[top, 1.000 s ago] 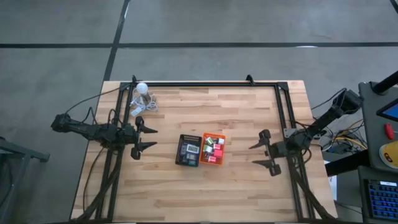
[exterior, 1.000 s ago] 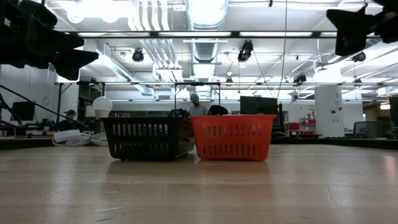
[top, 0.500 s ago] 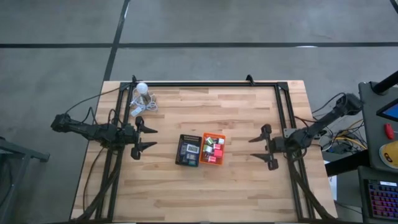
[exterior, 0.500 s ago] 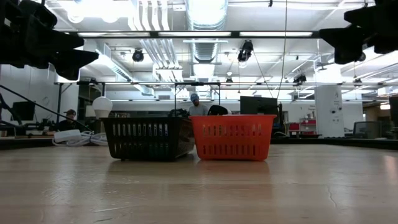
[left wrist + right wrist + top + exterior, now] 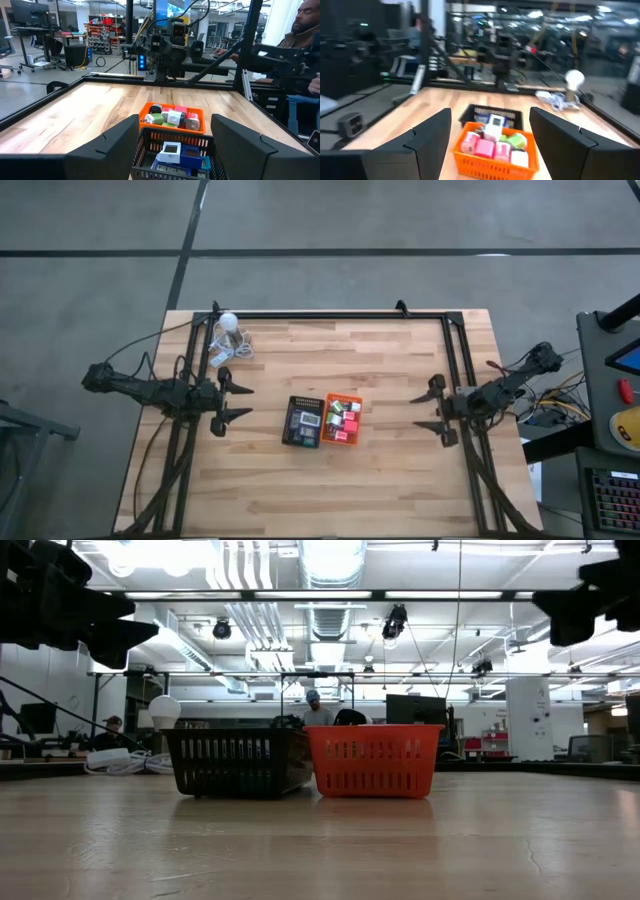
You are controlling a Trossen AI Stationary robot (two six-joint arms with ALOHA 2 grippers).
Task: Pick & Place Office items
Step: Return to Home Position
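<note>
Hovering well apart on either side of the orange bin (image 5: 375,760), left hand (image 5: 249,402) and right hand (image 5: 416,411) are spread apart and empty, seemingly because the office items (image 5: 172,118) already lie inside it and the touching black bin (image 5: 235,762).

Grey concrete floor (image 5: 400,220); exposed ceiling ducts (image 5: 330,565), bright strip lights (image 5: 400,595); monitor (image 5: 415,708) behind.

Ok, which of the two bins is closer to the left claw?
The black bin: it faces the left claw, while the orange bin beside it lies toward the right arm.
</note>
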